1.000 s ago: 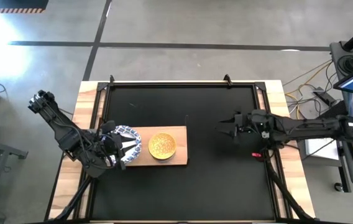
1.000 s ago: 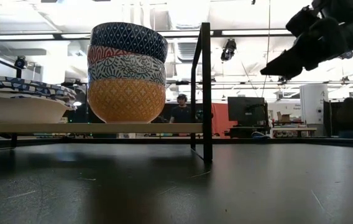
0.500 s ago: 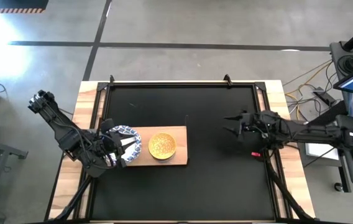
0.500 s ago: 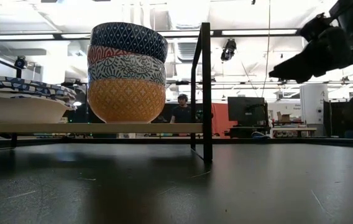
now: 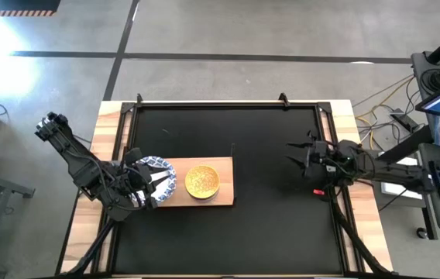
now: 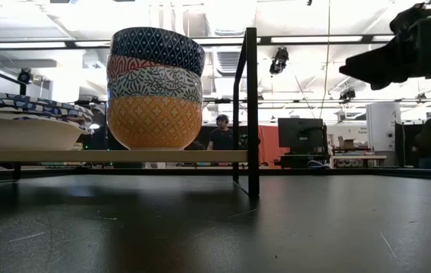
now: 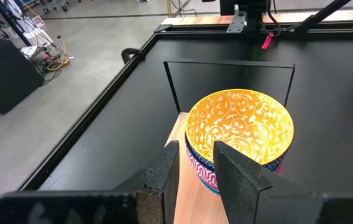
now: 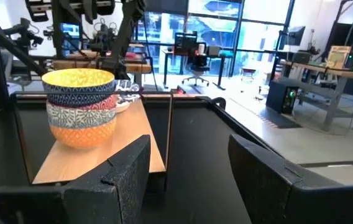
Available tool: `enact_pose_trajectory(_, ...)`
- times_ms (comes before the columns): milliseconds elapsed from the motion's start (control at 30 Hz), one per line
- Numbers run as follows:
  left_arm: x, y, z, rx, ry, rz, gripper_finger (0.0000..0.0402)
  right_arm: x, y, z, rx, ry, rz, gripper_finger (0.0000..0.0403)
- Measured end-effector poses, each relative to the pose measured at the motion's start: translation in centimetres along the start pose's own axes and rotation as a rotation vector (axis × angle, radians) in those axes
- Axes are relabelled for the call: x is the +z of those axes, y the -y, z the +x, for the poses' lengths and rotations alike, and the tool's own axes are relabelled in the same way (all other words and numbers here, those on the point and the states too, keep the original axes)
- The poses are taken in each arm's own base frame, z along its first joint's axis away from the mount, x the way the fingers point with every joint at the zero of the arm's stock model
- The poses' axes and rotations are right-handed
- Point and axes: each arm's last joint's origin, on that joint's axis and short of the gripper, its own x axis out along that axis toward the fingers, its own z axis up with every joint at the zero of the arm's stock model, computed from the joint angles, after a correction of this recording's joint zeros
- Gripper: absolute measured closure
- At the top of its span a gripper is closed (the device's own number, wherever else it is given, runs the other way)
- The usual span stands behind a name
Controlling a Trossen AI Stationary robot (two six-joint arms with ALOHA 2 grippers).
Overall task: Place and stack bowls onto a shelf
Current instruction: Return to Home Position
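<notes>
**Spotter:** Where are we on the bowls?

**Me:** From my desk it looks finished. The small-bowl stack (image 5: 202, 180) stands about the middle of the shelf (image 5: 225, 195), with a yellow inside showing on top. The white bowls (image 6: 18, 129) are stacked at the shelf's left end. There's nothing left to carry, so I only have to park the arms.

**Spotter:** Grippers?

**Me:** The left gripper (image 7: 195, 147) hangs over the shelf's left end, above the white bowls, pointing along the shelf at the small-bowl stack. Its fingers stand a little apart with nothing between them. I cannot tell whether it touches the white rims. The right gripper (image 5: 293, 155) is well off the shelf's right end, raised, with its fingers wide apart and empty.

**Spotter:** Which arm worries you?

**Me:** The left. I'd judge the safe way home is up first, then back away from the shelf. That way the fingers never drag across a rim or nudge the small-bowl stack just beyond them. I'd go slowly too, because a tall stack like that would likely tip from a light knock.

**Spotter:** And the right?

**Me:** Easier. It has open room on its side of the shelf. I'd just keep it from swinging toward the black upright frame (image 6: 251, 114) at the shelf's right end. I'd also leave both sets of fingers as they are, since closing gains nothing.
</notes>
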Motion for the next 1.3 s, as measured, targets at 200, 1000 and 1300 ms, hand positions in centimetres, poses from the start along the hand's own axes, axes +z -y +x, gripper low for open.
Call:
enact_pose_trajectory(200,0.0,0.0,0.0,0.000,0.000,0.000,0.0319,-0.5,-0.1,-0.3,-0.002,0.022,0.004,0.0197)
enact_pose_trajectory(1000,-0.2,0.3,0.0,-0.096,-0.077,0.070,0.0319,-1.5,0.9,-0.5,-0.348,0.009,0.250,0.0197)
enact_pose_trajectory(1300,-0.3,0.3,0.0,-0.108,-0.082,0.125,0.0319,-1.5,1.0,-0.5,-0.390,-0.025,0.072,0.0197)
